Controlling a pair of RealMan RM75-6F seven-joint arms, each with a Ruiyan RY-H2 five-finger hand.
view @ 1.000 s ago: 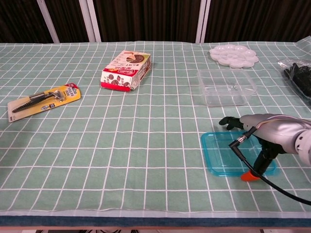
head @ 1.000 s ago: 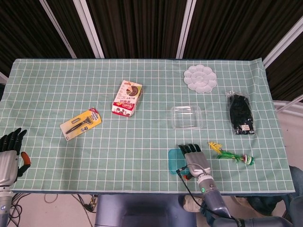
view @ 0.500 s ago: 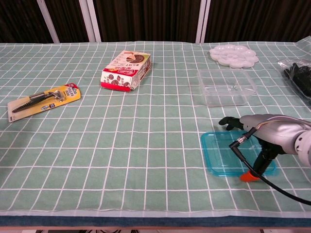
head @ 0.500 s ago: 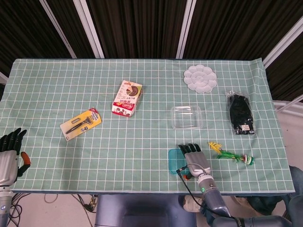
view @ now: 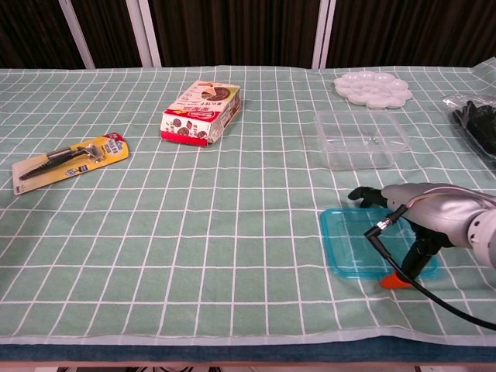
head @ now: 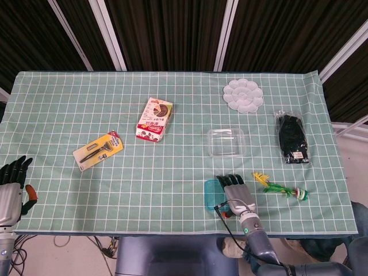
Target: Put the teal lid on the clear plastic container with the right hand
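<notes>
On the green checked tablecloth [head: 172,172], the right hand [head: 236,192] lies over the teal lid [head: 210,196] near the front edge, fingers pointing away toward the clear plastic container [head: 227,142], which sits apart from it. The left hand [head: 11,187] hovers over the table's front left part with its fingers apart, holding nothing. A snack box [head: 155,118] lies further back.

Robot lab — checked tablecloth [head: 172,167], dark curtains [head: 167,34]
</notes>
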